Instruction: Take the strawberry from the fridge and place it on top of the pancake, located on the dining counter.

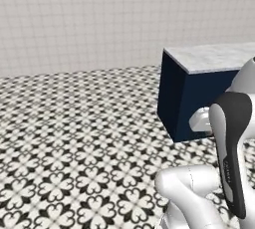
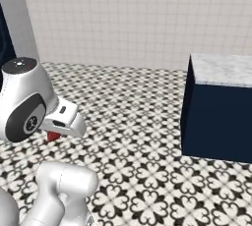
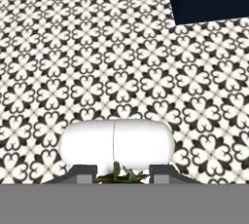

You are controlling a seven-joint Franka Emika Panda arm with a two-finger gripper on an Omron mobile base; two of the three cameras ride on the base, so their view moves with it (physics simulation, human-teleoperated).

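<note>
— Red flesh, green leafy top: we see the strawberry (image 2: 52,136) mostly hidden, pinched in our gripper (image 3: 116,173) above the floor.

— Agreed. Beyond it, patterned black-and-white tiles (image 1: 74,138), and the marble-topped navy dining counter (image 2: 219,107), cut off by the frame.

Open patterned floor (image 1: 74,138) all around; the dining counter (image 2: 219,107) blocks the right.
</note>
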